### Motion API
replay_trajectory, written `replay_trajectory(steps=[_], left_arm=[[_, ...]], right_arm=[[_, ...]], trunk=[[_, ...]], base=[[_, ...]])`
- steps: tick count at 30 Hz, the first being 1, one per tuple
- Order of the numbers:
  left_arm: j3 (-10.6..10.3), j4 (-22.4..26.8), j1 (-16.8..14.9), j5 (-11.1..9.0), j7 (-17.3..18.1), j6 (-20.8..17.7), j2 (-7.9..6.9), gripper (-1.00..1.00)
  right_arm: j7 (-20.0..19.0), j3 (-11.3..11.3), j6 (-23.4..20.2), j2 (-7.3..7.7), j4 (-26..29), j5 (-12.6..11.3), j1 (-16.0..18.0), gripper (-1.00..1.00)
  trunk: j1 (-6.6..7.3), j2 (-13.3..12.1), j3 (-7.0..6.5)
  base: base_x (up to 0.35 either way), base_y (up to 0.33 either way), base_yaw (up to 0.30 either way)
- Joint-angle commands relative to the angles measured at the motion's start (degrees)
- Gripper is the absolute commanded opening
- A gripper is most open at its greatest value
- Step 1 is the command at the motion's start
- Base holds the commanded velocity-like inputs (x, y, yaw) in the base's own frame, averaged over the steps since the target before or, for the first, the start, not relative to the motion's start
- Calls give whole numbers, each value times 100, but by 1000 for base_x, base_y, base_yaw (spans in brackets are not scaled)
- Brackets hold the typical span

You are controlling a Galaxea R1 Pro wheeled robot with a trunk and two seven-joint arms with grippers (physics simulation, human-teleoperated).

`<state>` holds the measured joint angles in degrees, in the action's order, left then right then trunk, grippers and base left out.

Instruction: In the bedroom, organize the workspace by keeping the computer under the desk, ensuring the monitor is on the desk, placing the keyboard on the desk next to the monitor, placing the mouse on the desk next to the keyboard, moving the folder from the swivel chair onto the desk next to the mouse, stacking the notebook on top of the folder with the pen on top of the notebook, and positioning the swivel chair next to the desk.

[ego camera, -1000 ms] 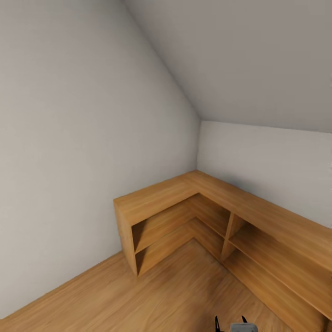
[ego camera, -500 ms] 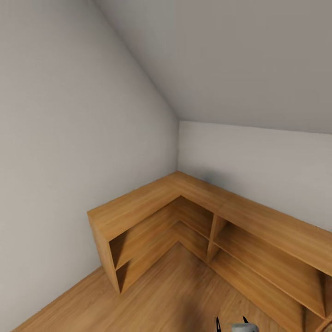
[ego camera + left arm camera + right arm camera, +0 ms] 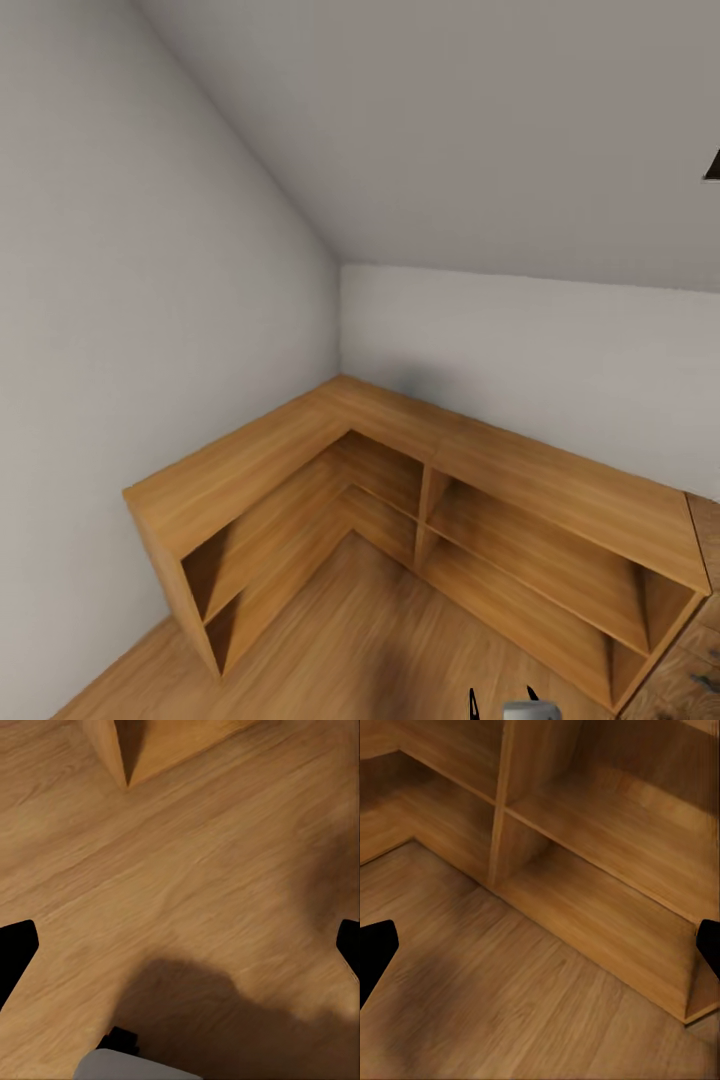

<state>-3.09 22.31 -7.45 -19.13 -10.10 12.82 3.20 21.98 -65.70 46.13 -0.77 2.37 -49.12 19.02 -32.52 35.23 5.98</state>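
the robot faces a low wooden corner cabinet set against grey walls, with the wood floor below. the risk, as a guess, is its base clipping the cabinet while driving in this tight corner. the cabinet's open shelves hold nothing. the left gripper and right gripper both show fingers spread wide, holding nothing. the desk and the things to tidy cannot be placed from here

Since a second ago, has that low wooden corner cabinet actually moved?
No. The cabinet keeps its place in the wall corner; both slid left in the head view together, so the camera turned right.
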Motion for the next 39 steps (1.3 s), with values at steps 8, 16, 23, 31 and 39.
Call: replay_trajectory(steps=[8, 16, 23, 31, 39], left_arm=[[-41, -129, -2, -28, -36, 20, -3, 100], [-38, -155, -2, -22, -28, 26, 5, 100], [-33, -156, -2, -29, -27, 28, 6, 100], [-33, -160, -2, -30, -27, 28, 13, 100], [-33, -165, -2, -30, -27, 25, 14, 100]], right_arm=[[53, -48, -3, -2, 1, -4, 5, 100], [52, -48, -6, -2, -7, -2, 5, 100], [52, -48, -7, -2, -8, -3, 5, 100], [52, -48, -7, -2, -8, -2, 5, 100], [55, -42, -7, -2, -8, -7, 5, 100]], trunk=[[-5, 8, 10], [-5, 8, 10], [-5, 8, 10], [-5, 8, 10], [-5, 8, 10]], base=[[175, 16, -300], [270, 1, -300], [152, 115, -300], [147, 122, -300], [10, 6, -300]])
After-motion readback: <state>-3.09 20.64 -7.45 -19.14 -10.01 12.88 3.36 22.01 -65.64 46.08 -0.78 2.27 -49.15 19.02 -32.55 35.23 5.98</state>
